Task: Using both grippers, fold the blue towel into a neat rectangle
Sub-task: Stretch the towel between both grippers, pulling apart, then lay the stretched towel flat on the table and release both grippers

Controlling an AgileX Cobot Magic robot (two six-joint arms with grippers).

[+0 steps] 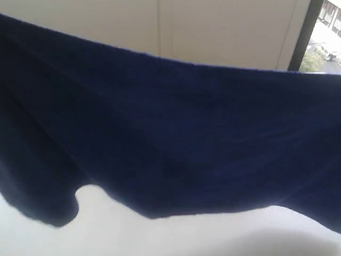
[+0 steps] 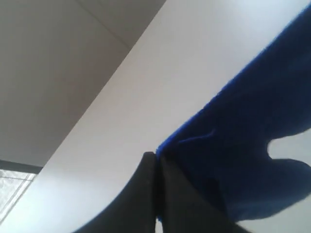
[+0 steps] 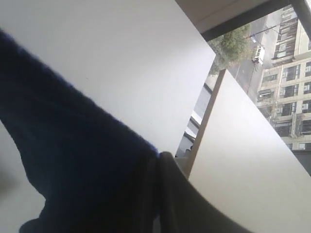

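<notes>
My left claw [image 2: 155, 158] has its two black plates pressed flat together with only a thin seam between them, and the corner of the blue towel [image 2: 243, 145] is pinched right at their tips. My right claw [image 3: 158, 158] is the same: plates closed tight, with the towel's edge [image 3: 63, 155] caught between them and the cloth hanging away from it in a dark fold.

In the exterior view the blue towel [image 1: 176, 133] is stretched wide between my two arms and fills most of the frame. Its upper edge runs taut from 10 o'clock across to 3 o'clock. Its lower edge sags in an uneven wave, with a rounded lobe at 7 o'clock and a notch just beside it. The white table [image 1: 160, 234] shows beneath it at 6 o'clock. Behind the towel, a pale panelled wall [image 1: 213, 26] sits at 12 o'clock and a window [image 1: 325, 37] at 2 o'clock. Neither claw shows in that view.
</notes>
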